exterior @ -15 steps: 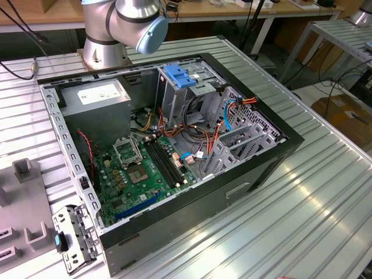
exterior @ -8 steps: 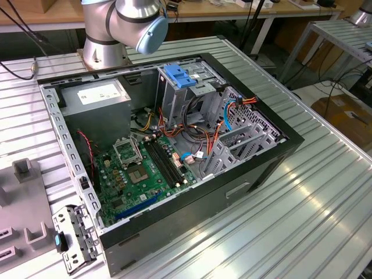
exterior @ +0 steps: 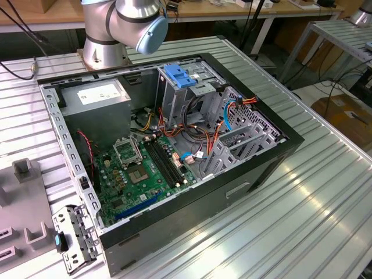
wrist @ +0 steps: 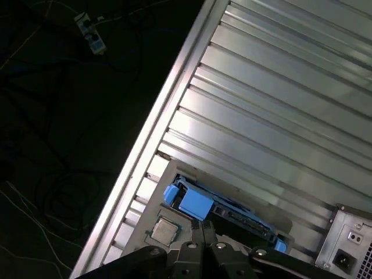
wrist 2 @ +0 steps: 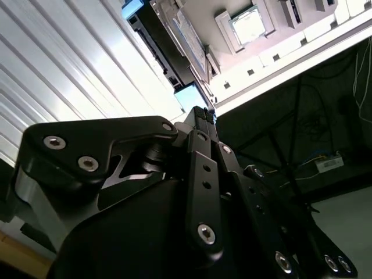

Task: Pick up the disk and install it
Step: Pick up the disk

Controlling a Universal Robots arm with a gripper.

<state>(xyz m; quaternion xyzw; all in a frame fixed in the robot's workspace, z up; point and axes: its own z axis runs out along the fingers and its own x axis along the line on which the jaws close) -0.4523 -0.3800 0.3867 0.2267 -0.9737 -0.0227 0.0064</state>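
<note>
The disk (wrist: 235, 214) stands on its edge in a pale grey holder near the table's edge, a dark body with blue plastic rails and a blue tab at one end. In the second wrist view the disk (wrist 2: 190, 43) shows beyond the fingertips, with blue ends either side. My gripper (wrist: 203, 228) hangs well above the disk's blue tab end, apart from it, its two black fingers pressed together with nothing between them. The gripper (wrist 2: 204, 111) looks the same from behind in the second wrist view.
An open computer case (exterior: 261, 168) sits mid-table, with a tall grey cage topped by a blue tab (exterior: 180, 75) and a grey box with a white sticker (exterior: 96, 96). A processor chip (wrist: 164, 231) lies beside the disk. The arm's base (exterior: 104, 49) stands behind the case.
</note>
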